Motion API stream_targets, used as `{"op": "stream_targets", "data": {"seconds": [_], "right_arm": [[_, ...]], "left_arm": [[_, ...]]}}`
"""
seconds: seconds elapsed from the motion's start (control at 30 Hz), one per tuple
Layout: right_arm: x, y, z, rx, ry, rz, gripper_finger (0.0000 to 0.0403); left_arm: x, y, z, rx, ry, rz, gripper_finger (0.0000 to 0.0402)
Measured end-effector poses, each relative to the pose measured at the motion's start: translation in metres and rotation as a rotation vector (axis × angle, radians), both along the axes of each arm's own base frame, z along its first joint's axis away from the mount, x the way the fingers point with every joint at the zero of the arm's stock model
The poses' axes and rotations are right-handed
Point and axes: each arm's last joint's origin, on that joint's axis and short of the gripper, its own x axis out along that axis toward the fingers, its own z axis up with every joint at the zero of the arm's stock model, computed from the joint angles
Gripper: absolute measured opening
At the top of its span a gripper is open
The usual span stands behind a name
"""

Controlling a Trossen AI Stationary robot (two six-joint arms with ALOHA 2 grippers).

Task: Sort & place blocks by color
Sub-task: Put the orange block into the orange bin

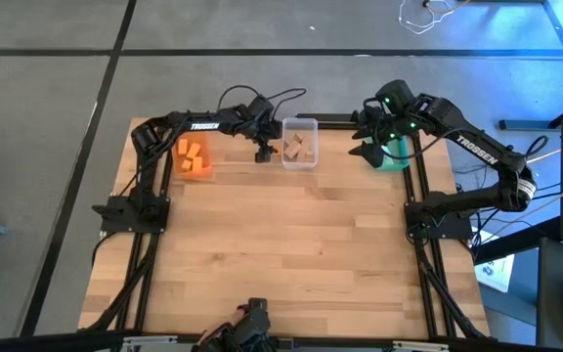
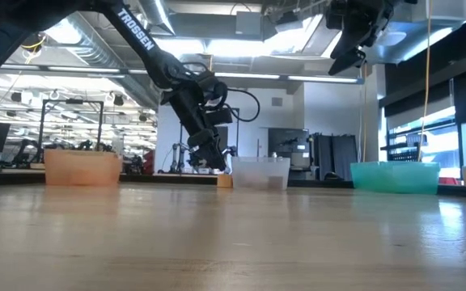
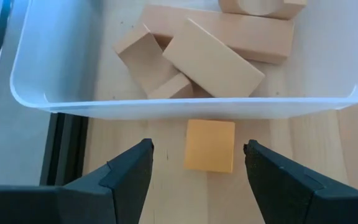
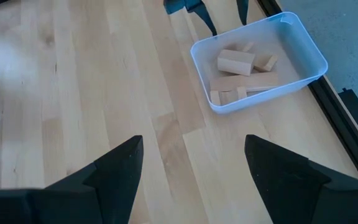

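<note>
your left gripper [image 3: 197, 163] is spread around the small orange wooden block [image 3: 210, 145]; descend crooked and you may nudge the clear plastic bin [image 3: 185, 107] touching it.

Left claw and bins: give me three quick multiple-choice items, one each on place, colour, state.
1. The orange block lies:
A. in the clear bin
B. on the table just outside it
C. in the teal bin

2. Blocks in the clear bin are:
A. plain wood
B. teal
C. orange

3. The left claw is:
A. shut on a block
B. shut, empty
C. open

Answers: 1 B, it sits against the bin's outer wall; 2 A, all plain wood; 3 C, fingers spread either side of the orange block.
</note>
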Motion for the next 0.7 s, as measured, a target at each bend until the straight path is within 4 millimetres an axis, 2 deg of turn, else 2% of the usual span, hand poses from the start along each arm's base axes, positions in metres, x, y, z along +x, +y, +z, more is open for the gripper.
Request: {"op": "stream_targets", "data": {"seconds": [0.17,0.4,0.7], "right_arm": [[0.000,0.000,0.000,0.000,0.000,0.000,0.0281],[0.000,0.000,0.000,0.000,-0.001,0.000,0.0281],[0.000,0.000,0.000,0.000,0.000,0.000,0.0281]], "left_arm": [[0.001,0.000,-0.002,-0.008,-0.010,-0.019,0.0242],[0.004,0.001,-0.022,-0.046,0.018,-0.032,0.0242],[0.001,0.006,-0.022,-0.056,0.015,0.008,0.0242]]}}
